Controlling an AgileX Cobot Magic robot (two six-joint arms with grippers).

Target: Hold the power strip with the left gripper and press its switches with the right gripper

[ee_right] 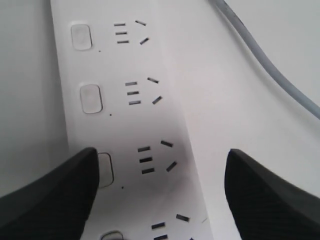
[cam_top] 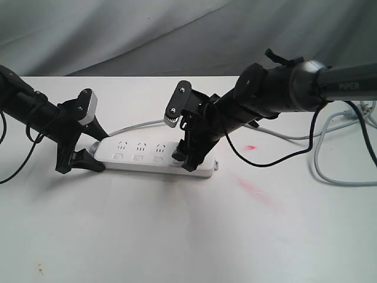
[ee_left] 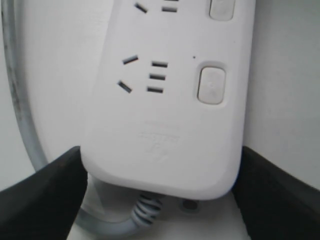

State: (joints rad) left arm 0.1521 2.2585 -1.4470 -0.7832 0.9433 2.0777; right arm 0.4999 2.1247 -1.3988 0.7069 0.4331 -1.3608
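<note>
Power strip (cam_top: 154,158) gripped at its cord end by left hand (cam_top: 81,161); right hand (cam_top: 184,161), spread wide, empty, is over a switch (ee_right: 106,170); pressing likely unfinished.

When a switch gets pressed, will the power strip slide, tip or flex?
Probably stiff: the power strip is a thick moulded bar. Tipping seems unlikely, since it lies flat on the table. Smooth plastic could slide, but the left gripper clamps its end by the cord.

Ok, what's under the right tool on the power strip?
One finger overlaps a switch on the power strip; sockets show between the fingers. Whether it touches is hidden.
</note>
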